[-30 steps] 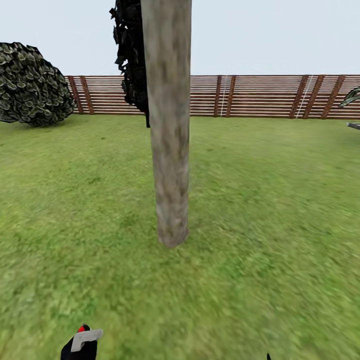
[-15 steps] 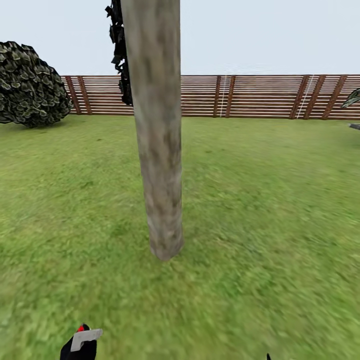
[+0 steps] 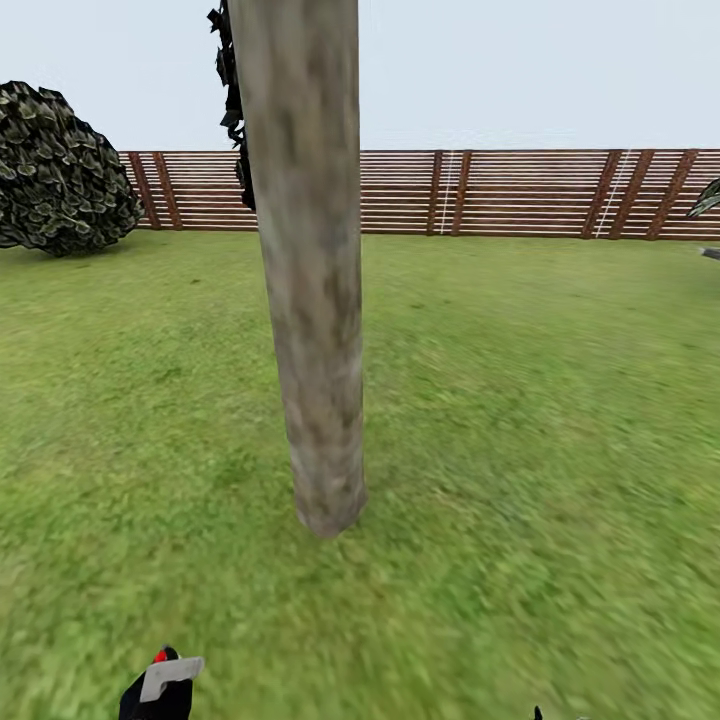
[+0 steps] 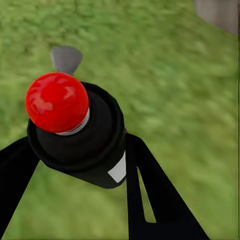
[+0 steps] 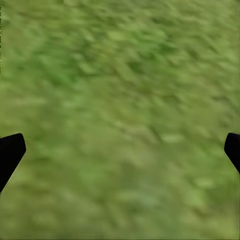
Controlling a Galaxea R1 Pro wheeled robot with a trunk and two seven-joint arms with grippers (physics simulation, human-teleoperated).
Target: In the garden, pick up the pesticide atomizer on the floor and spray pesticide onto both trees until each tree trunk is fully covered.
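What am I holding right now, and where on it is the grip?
The left gripper holds the pesticide atomizer, its fingers clamped on the dark body just below the red-topped cap. The right gripper is open over grass, holding nothing.

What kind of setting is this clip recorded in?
A simulated fenced garden, it seems: grass lawn, a brown slatted wooden fence along the back, and a bare tree trunk standing close ahead.

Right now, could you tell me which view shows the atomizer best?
The left wrist view: the atomizer sits close up between the left gripper's fingers, red knob on top. The head view catches just its red tip at the bottom edge.
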